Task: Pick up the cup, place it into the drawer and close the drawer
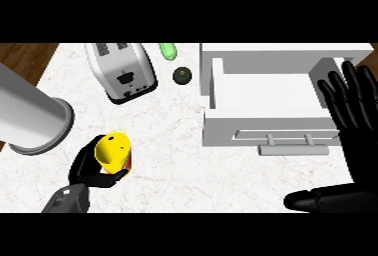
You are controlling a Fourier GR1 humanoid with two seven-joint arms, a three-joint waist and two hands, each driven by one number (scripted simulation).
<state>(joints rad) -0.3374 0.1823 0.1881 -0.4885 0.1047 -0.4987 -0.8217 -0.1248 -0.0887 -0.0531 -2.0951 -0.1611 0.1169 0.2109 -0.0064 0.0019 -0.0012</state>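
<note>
A yellow cup (113, 148) lies on its side at the lower left of the marble counter, with a red patch at its lower edge. My left hand (90, 170) is curled round it from below and the left. The white drawer (269, 122) stands pulled out at the right, its inside bare and its grey handle (293, 149) facing me. My right hand (353, 107) shows at the right edge, open with fingers straight up, beside the drawer's right wall and apart from it.
A silver toaster (122, 71) lies at the upper middle. A dark green avocado (182, 75) and a light green vegetable (168, 50) sit between the toaster and the drawer. A large grey cylinder (29, 112) occupies the left. Wooden floor (22, 54) shows beyond the counter's left edge.
</note>
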